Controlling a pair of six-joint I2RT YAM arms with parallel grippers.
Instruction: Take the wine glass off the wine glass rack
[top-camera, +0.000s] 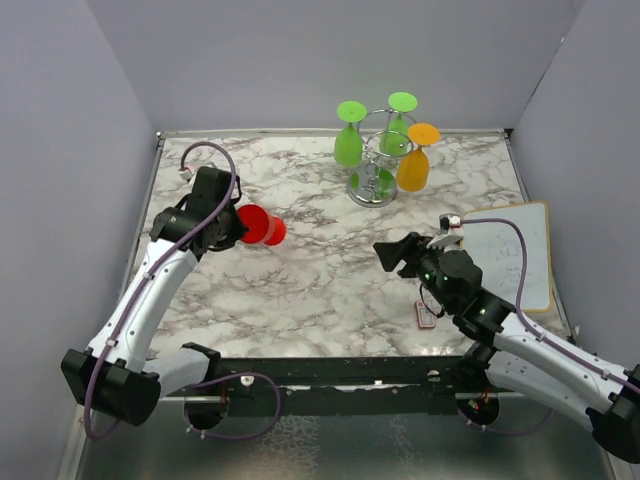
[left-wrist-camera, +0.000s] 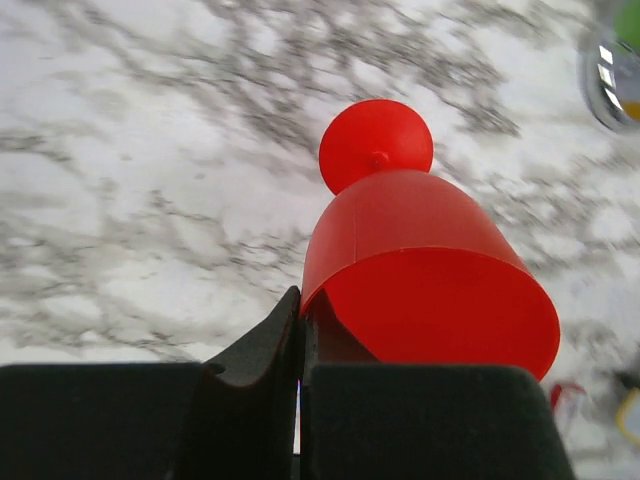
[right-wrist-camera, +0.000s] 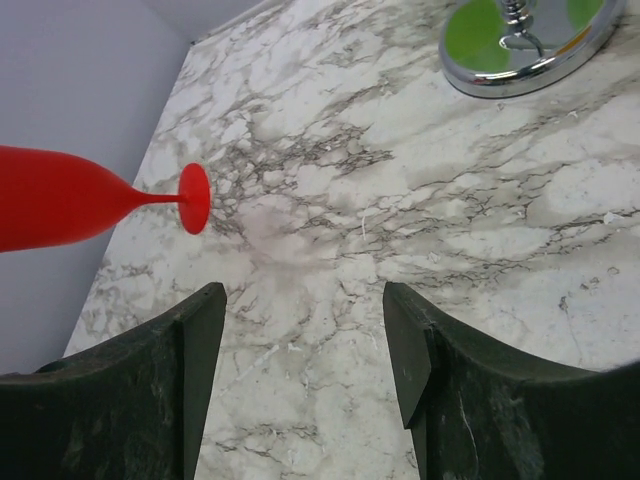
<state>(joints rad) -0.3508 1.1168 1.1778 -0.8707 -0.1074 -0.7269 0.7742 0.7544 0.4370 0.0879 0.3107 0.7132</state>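
Overhead view looks down from behind; both close wrist views share the red wine glass.

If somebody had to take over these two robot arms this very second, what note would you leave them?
Left gripper: shut on the rim of the red wine glass, held on its side over the marble table, well clear of the rack.
Right gripper: open, holding nothing, pointed across the table toward the left side.
On the rack: two green glasses and an orange glass hang upside down.
Done: the red glass is off the rack.
Left: probably set it down and let go. Whether its foot touches the table is unclear.
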